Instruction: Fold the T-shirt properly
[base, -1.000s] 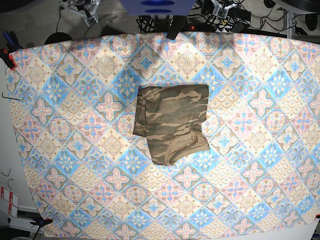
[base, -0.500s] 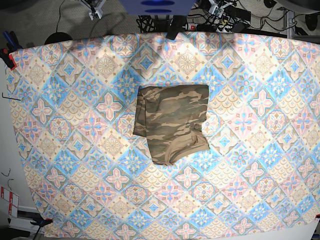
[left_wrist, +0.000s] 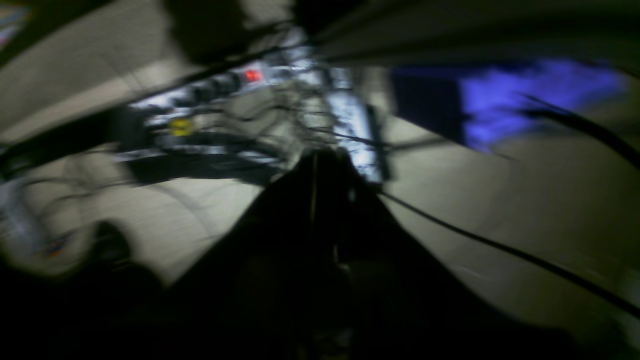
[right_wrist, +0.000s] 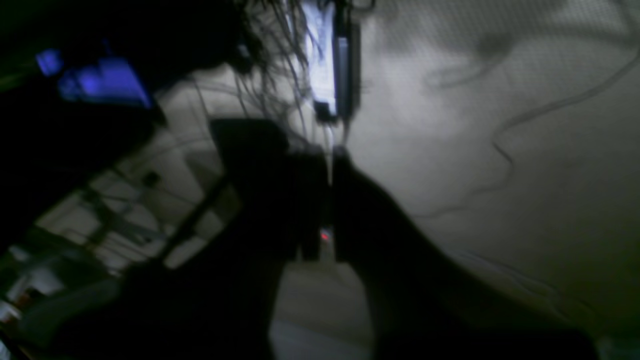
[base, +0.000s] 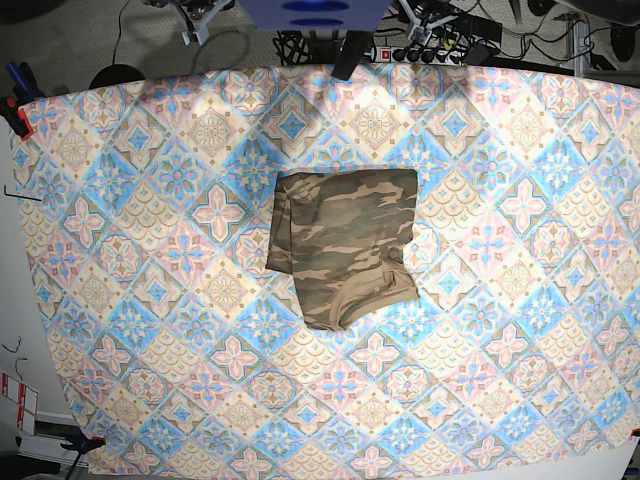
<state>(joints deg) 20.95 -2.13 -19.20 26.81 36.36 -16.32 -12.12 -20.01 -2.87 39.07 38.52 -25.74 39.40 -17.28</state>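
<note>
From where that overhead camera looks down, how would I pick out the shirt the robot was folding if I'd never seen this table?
Start with the big tablecloth of blue, pink and cream tiles that fills the view. Near its middle, slightly toward the far edge, lies the T-shirt, folded into a compact, roughly square bundle. It is the only thing lying on the cloth, and its olive, brown and tan camouflage blotches stand out against the bright tiles.

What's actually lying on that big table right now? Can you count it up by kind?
Camouflage T-shirt, folded: 1
Tile-patterned tablecloth: 1
Total: 2
</note>
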